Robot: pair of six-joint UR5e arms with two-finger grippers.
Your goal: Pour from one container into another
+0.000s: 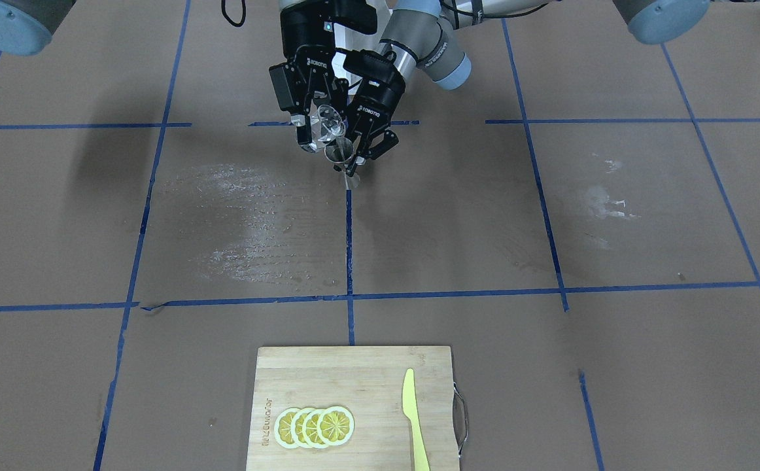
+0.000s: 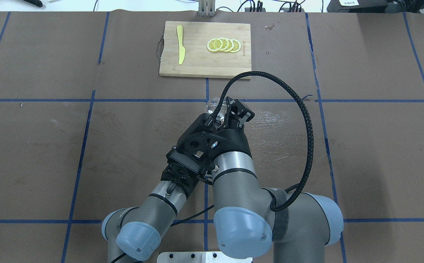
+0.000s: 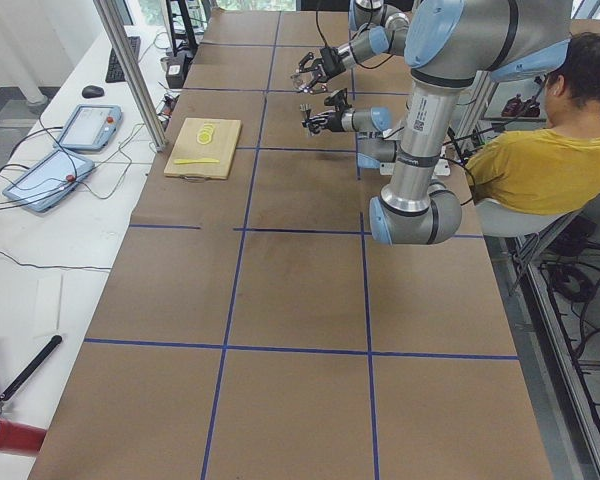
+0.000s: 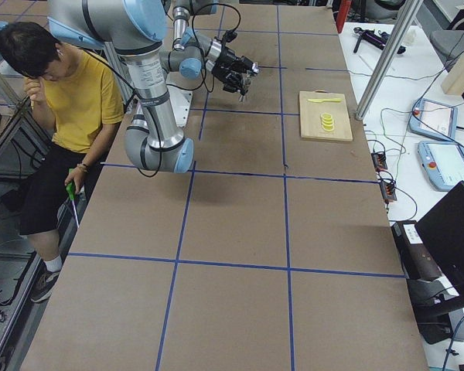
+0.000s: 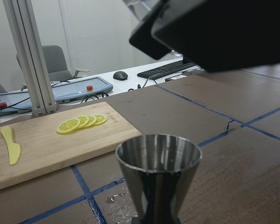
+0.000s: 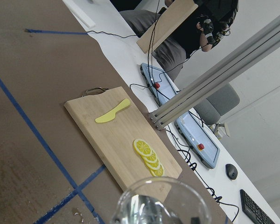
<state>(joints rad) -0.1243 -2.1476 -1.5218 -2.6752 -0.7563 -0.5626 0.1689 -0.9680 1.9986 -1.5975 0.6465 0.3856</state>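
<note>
Right gripper point(image 1: 322, 129) pinches the tilted clear glass cup point(image 1: 329, 122), at eleven o'clock just above the upright metal jigger point(image 1: 341, 154), apparently clamped in the left gripper point(image 1: 362, 154).

Before me the metal jigger point(image 5: 158, 172) stands upright; a black housing point(image 5: 214, 32) hangs above right. Far left, 4 lemon slices point(image 5: 81, 122) and 1 yellow knife point(image 5: 10, 145) lie on the board point(image 5: 46, 154).
</note>
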